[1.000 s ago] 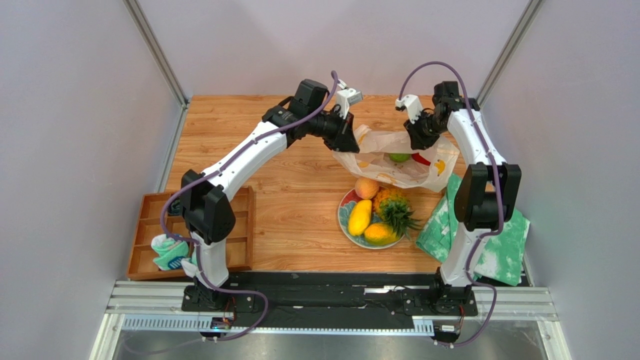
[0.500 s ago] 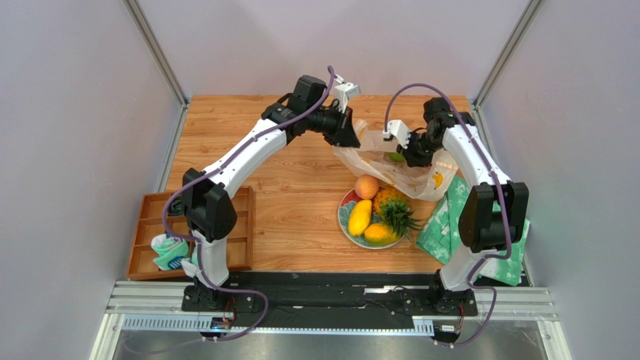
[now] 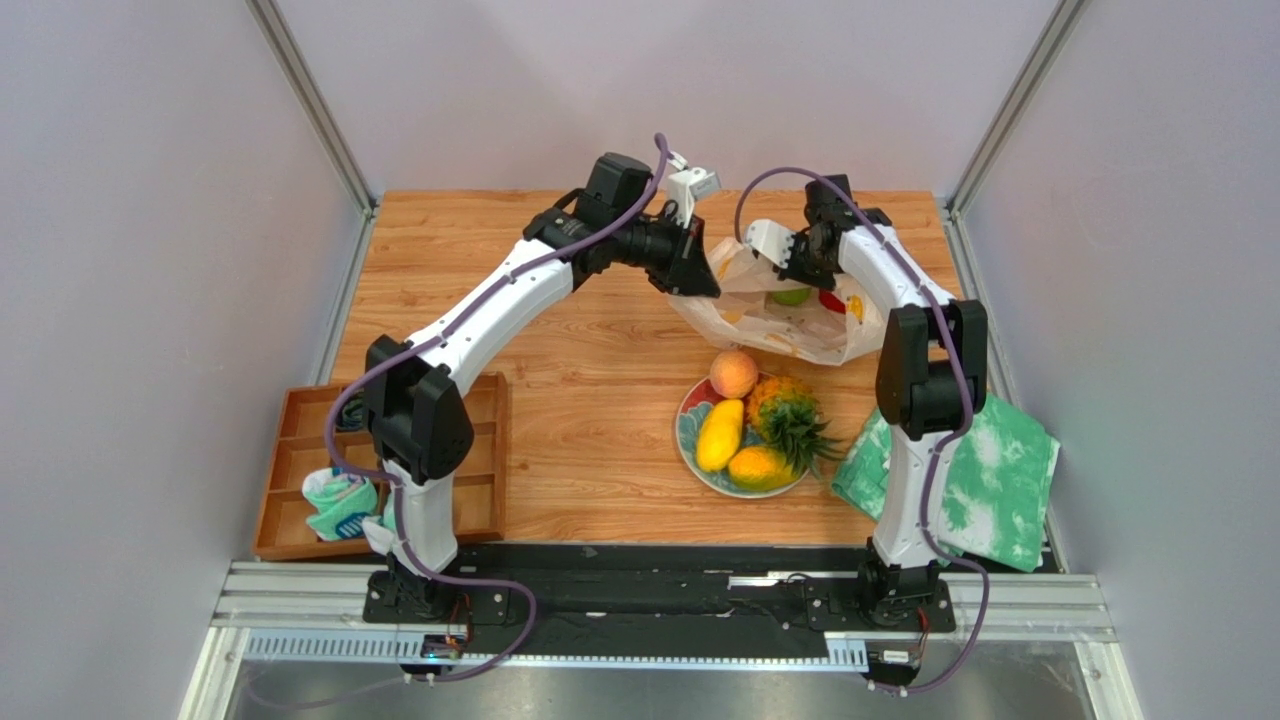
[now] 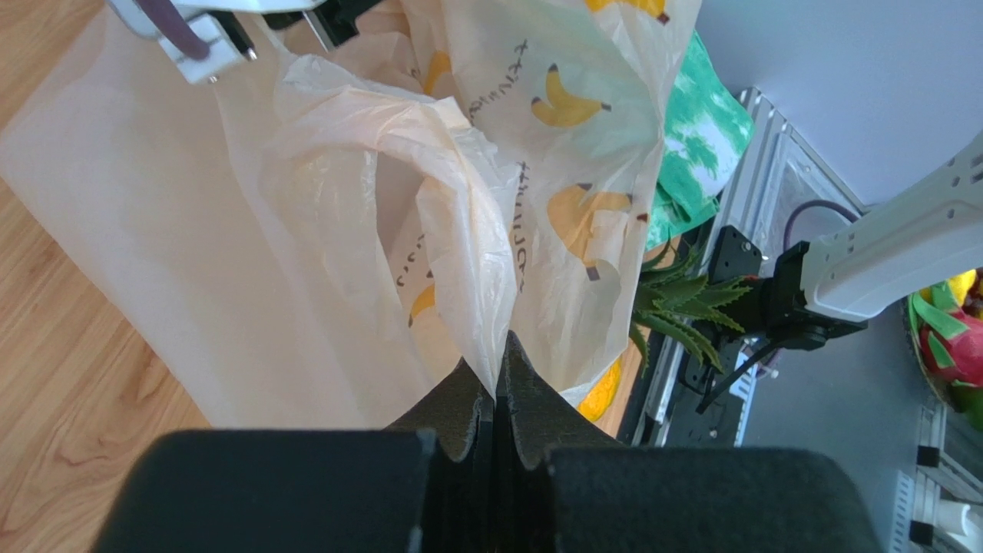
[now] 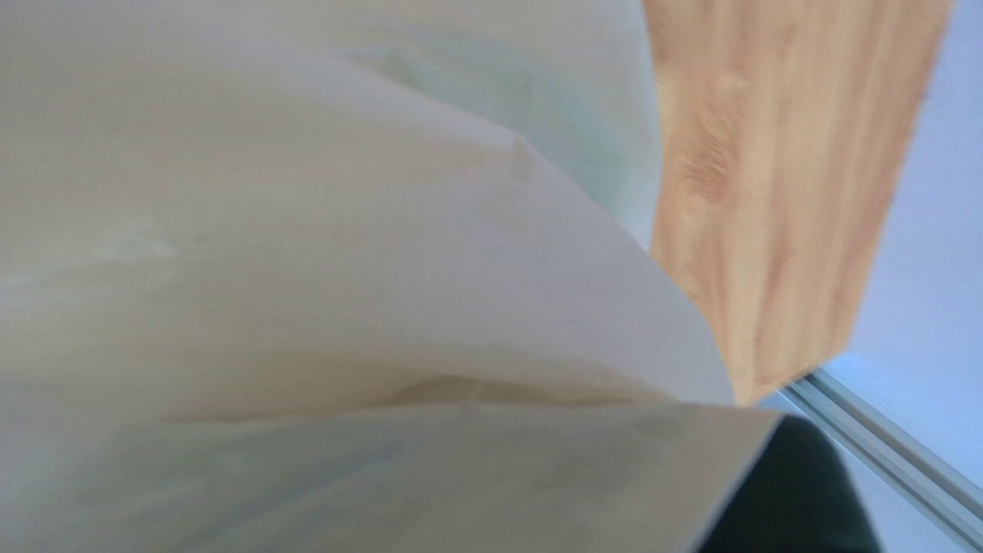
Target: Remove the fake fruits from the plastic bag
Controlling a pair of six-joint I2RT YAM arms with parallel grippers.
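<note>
The plastic bag (image 3: 781, 318), white with printed bananas, hangs over the far middle of the table. My left gripper (image 3: 700, 275) is shut on a fold of its rim; the left wrist view shows the jaws (image 4: 498, 371) pinching the plastic (image 4: 346, 230). A green fruit (image 3: 792, 297) and a red pepper (image 3: 831, 300) show through the bag. My right gripper (image 3: 796, 270) is at the bag's mouth; in the right wrist view the plastic (image 5: 346, 288) covers its fingers. A peach (image 3: 733, 374), two mangoes (image 3: 720, 435) and a pineapple (image 3: 781, 413) lie on a plate (image 3: 688, 435).
A green-and-white cloth (image 3: 962, 480) lies at the near right, by the right arm. A wooden compartment tray (image 3: 286, 450) with a teal-and-white item (image 3: 338, 503) sits at the near left. Grey walls and metal posts close in the table's sides.
My right arm has dipped and turned at the bag's mouth, close to my left gripper. The bag has shifted left with it. The left gripper has stayed put.
</note>
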